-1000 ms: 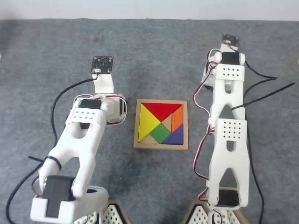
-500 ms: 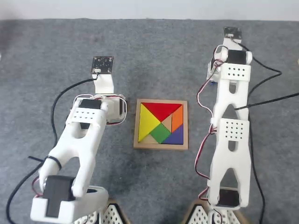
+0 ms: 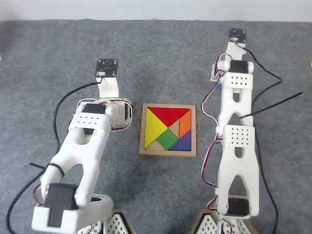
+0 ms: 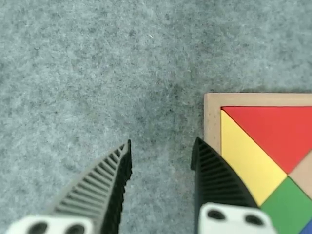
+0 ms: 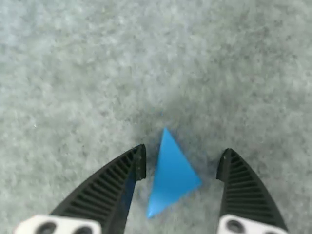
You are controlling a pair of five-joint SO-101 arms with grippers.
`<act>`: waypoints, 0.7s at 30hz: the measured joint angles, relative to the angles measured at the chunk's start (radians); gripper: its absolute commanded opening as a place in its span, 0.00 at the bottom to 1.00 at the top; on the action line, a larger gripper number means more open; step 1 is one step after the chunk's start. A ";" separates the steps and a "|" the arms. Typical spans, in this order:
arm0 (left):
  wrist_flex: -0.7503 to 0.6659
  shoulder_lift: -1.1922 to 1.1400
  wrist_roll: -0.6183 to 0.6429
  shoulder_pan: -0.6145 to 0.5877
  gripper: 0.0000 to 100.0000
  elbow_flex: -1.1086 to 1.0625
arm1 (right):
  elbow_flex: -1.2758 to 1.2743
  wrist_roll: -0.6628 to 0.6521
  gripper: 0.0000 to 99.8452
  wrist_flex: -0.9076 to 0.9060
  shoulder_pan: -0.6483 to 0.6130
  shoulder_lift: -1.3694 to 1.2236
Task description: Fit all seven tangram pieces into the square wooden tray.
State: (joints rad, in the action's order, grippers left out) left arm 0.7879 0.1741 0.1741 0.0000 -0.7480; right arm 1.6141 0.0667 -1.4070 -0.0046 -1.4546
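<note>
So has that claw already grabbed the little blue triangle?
No, the blue triangle lies flat on the mat between the right gripper's open fingers.

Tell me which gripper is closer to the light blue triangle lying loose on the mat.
Right. The right gripper hangs open directly over the light blue triangle, with a finger on either side of it. The left gripper sits beside the wooden tray corner, well away from it.
</note>
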 measured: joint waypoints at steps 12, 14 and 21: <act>0.000 0.000 0.000 0.000 0.20 0.000 | 0.008 -0.002 0.25 0.040 0.008 -0.014; 0.000 0.000 0.000 0.000 0.20 0.000 | 0.012 -0.002 0.24 0.006 0.006 -0.012; 0.000 0.000 0.000 0.000 0.20 0.000 | 0.020 -0.003 0.08 -0.032 0.021 -0.011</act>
State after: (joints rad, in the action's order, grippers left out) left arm 0.7879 0.1741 0.1741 0.0000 -0.7480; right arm 1.6341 0.0637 -1.4392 0.0169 -1.4653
